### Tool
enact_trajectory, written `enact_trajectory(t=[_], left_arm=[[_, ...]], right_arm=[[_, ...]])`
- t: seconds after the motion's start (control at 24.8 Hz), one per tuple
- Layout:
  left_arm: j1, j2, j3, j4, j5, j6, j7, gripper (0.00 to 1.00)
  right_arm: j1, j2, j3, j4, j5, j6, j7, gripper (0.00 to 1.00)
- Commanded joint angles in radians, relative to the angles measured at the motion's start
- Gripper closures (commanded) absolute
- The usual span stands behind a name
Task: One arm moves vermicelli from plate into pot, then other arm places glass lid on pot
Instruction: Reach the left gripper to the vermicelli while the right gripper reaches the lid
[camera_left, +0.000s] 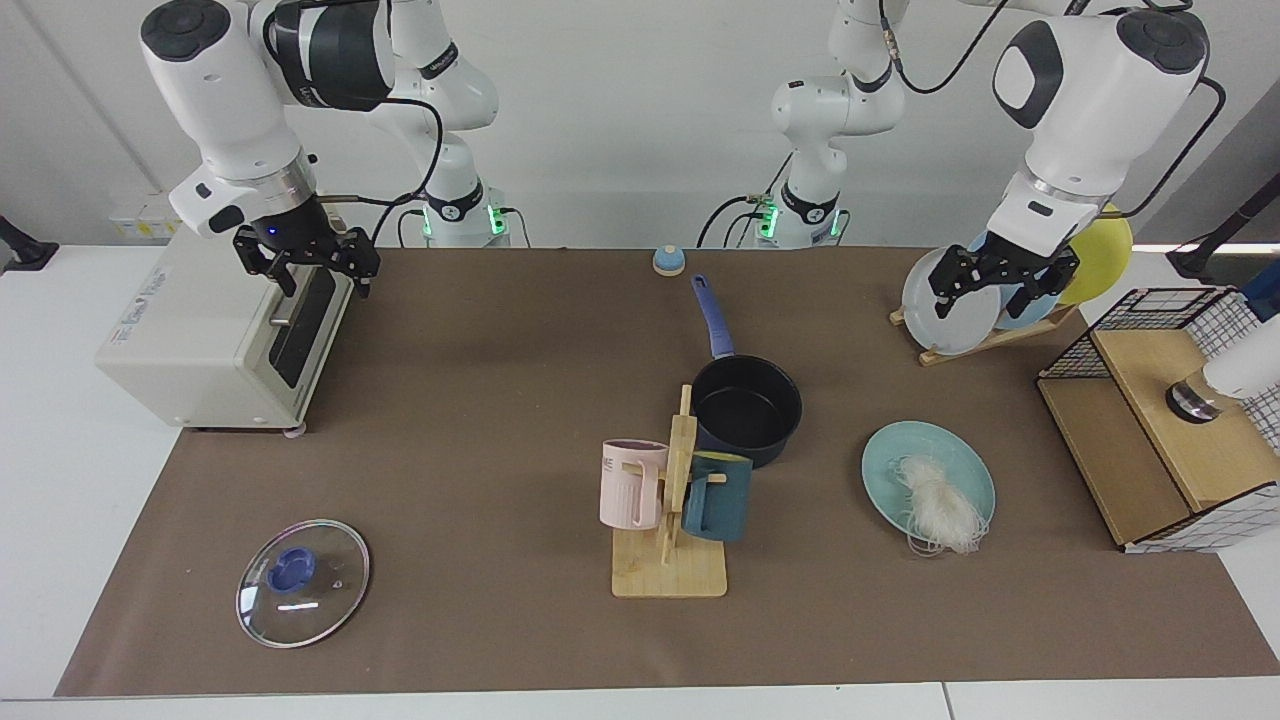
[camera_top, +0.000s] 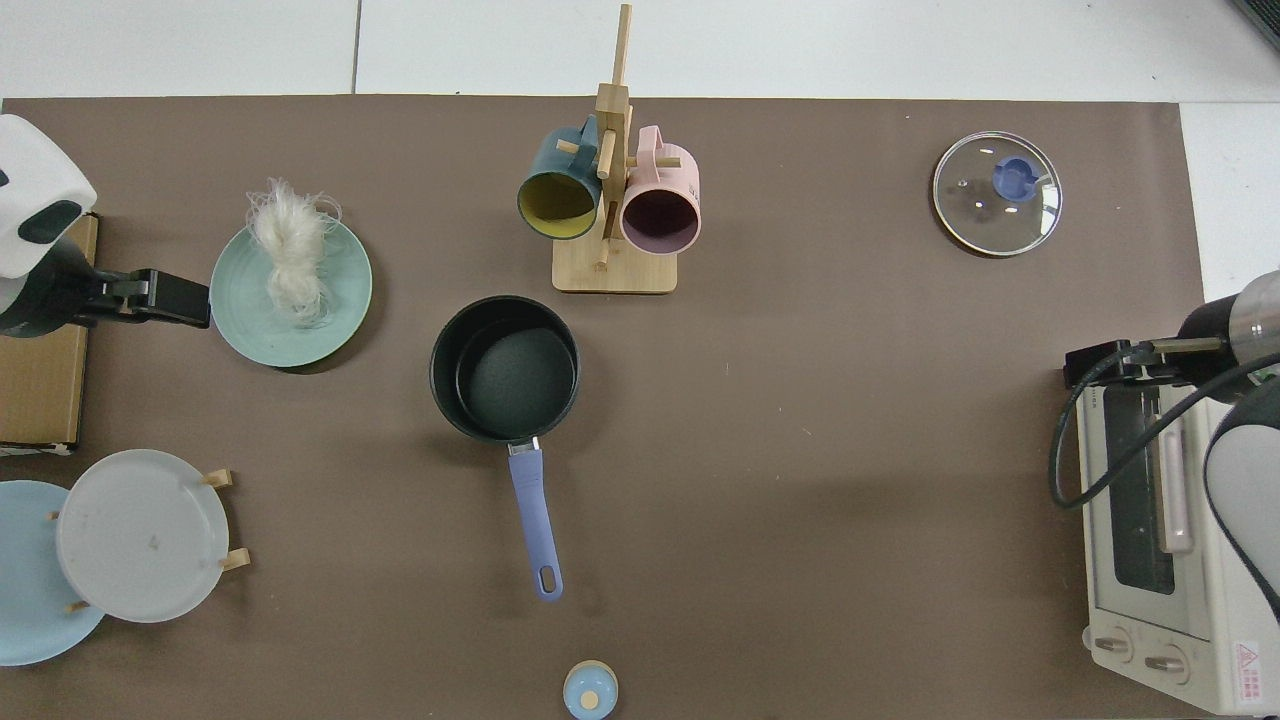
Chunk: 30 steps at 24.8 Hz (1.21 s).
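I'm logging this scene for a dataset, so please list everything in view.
vermicelli: 1, white, on the plate's near edge
plate: 1, teal-green, beside the pot
pot: 1, navy, mid-table
glass lid: 1, clear with blue knob, flat on mat
mugs: 2, pink and teal, on wooden stand
racked plates: grey, blue, yellow
toaster oven: 1, cream
wire basket: 1, black
bell: 1, blue
left hand: open, before the rack
right hand: open, above the oven

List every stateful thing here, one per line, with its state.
Pot: upright, empty, no lid.
Glass lid: flat on the table, knob up.
Vermicelli: on the teal plate, spilling over its rim.
Pink mug: hung on the rack.
Dark teal mug: hung on the rack.
Toaster oven: door closed.
Left gripper: open, empty.
Right gripper: open, empty.
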Motion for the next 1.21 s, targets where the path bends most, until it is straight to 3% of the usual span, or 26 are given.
enact_trajectory(t=[0.0,0.44,0.76,1.01,1.17], left_arm=[[-0.006,-0.015,0.004,-0.013,-0.012,-0.011,0.014,0.0],[-0.005,0.029,-0.004,0.049,-0.008,-0.049,0.007,0.0],[-0.005,0.151,-0.007,0.121,-0.009,0.041,0.013,0.0],[-0.008,0.241,-0.004,0.121,-0.003,0.185,0.003,0.0],[-0.008,0.322,-0.004,0.119,-0.002,0.29,0.004,0.0]], right_arm=[[-0.01,-0.011,0.006,-0.001,0.009,-0.019,0.015,0.0],[-0.014,-0.01,0.004,0.007,0.009,-0.008,0.015,0.0],[-0.014,0.003,0.004,0.024,0.01,0.016,0.006,0.0],[-0.014,0.134,0.0,0.246,-0.01,-0.066,0.006,0.0],[-0.023,0.309,-0.005,0.487,-0.005,-0.129,0.006,0.0]])
